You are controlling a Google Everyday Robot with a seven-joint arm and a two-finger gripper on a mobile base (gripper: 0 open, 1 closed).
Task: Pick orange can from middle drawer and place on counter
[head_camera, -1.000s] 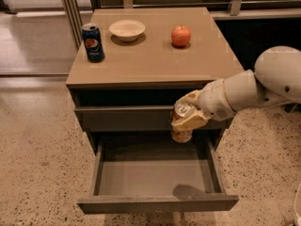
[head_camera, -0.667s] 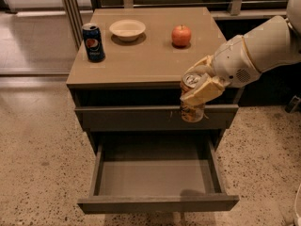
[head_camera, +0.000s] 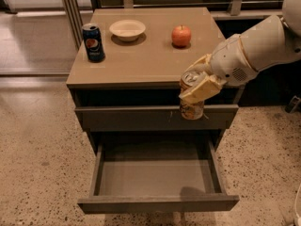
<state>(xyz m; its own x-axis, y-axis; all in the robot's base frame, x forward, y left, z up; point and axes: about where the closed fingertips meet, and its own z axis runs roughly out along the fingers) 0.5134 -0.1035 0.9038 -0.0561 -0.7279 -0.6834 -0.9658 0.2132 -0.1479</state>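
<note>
1. One grey-brown cabinet stands on a speckled floor (head_camera: 33, 140). Its single tan counter (head_camera: 141, 62) carries three things, all towards the back.
2. Two drawer fronts are in sight. The middle drawer (head_camera: 157, 204) is the only one pulled out, and its grey floor shows from above. The scratched drawer front (head_camera: 131, 119) above it sits pushed in, under a dark gap below the counter's edge.
3. One white robot arm (head_camera: 263, 46) reaches in from the right.
4. One gripper (head_camera: 194, 89) hangs just in front of the counter's front edge, towards its right corner. Its pale yellow fingers (head_camera: 203, 87) are clamped around the upper part of the orange can.
5. One orange can (head_camera: 191, 111) is held roughly upright in the air. It is above the open drawer and in front of the scratched drawer front, and it rests on nothing. Its silver lid is about level with the counter's edge.
6. One pale bowl (head_camera: 127, 29) sits at the back middle of the counter.
7. One blue Pepsi can (head_camera: 93, 42) stands upright near the left edge, which makes two cans in all.
8. One red apple (head_camera: 181, 36) sits to the right of the bowl, apart from it.
</note>
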